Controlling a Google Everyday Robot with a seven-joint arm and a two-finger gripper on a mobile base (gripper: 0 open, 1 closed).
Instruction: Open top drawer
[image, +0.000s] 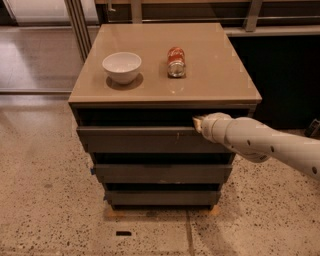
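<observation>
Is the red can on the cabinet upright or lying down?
Lying down: the red can rests lengthwise on the cabinet top. The gripper is at the upper edge of the top drawer.

White bowl (122, 66), soda can (175, 62) on tabletop (220, 75)

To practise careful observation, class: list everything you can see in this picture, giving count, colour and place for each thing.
cabinet top: one, glossy beige, above the drawers
bowl: one, white, upright on the left of the cabinet top
can: one, red and silver, lying on its side to the right of the bowl
top drawer: one, dark grey, the widest, just under the cabinet top
middle drawer: one, dark grey, below the top drawer
bottom drawer: one, dark grey, the narrowest and lowest
floor: speckled beige, around the cabinet
arm: one, white, reaching in from the right
gripper: one, pale, at the top drawer's upper edge, towards its right end
</observation>
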